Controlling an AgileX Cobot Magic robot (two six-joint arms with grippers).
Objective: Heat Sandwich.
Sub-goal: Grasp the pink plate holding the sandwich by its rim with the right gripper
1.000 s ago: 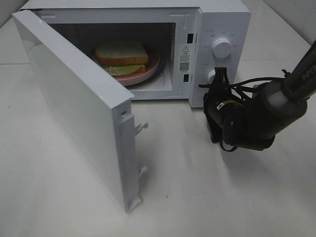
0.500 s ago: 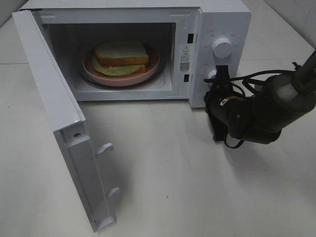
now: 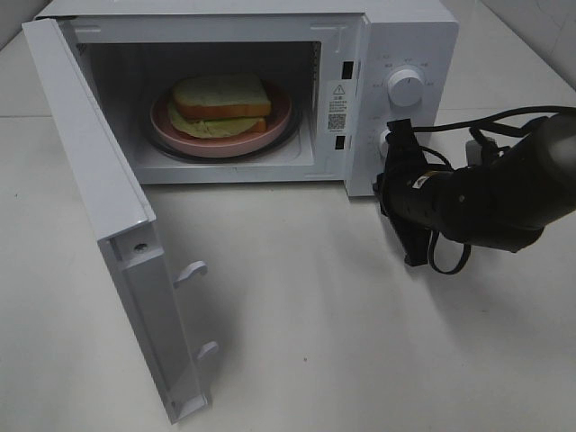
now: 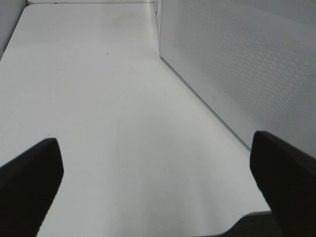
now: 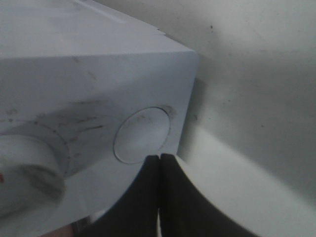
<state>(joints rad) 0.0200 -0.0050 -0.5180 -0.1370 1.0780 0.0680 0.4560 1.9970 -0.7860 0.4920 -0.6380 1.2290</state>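
pale sandwich [image 3: 220, 103] inside microwave [image 3: 416, 40], well apart from right pincer [image 3: 399, 135]

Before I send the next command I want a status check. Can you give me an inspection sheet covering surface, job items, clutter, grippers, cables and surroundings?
Surface: white table, no spills seen.
Job's things: sandwich lies on the pink plate inside the microwave; its door is swung wide open.
Clutter: nothing seen.
Grippers: right gripper is shut, tips at the edge of the round button low on the control panel. Left gripper is open and empty, over the table beside a perforated white panel.
Cables: black cables loop along the right arm, clear of the door.
Surroundings: nothing seen.
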